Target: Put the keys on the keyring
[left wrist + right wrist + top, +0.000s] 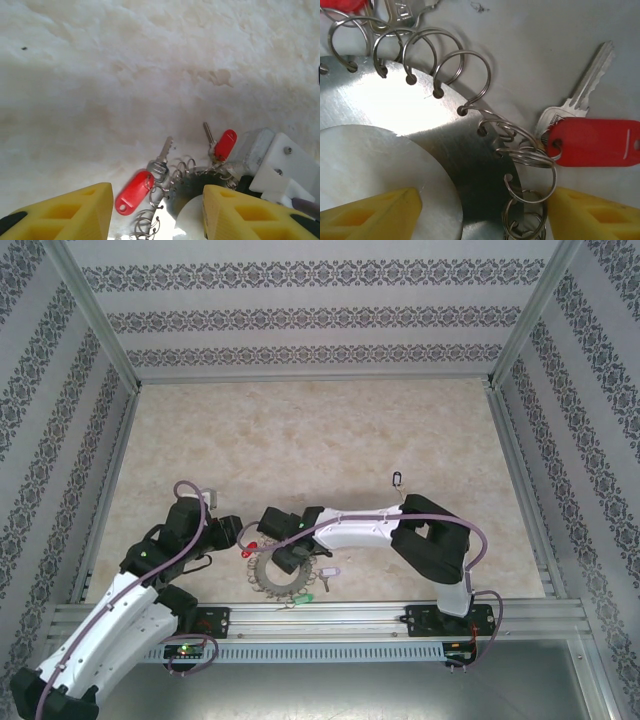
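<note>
Two keys (134, 191), red-headed, touching keyring (186, 189) loops at 10 and 1 o'clock | keyring at table (330, 440) 6 o'clock edge | left gripper (156, 196) released, fingers apart over rim | right gripper (485, 195) released, likewise

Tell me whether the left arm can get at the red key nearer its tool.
Probably yes. The nearer red key lies on bare table just ahead of the open left tool; only wire loops of the keyring crowd one side.
</note>
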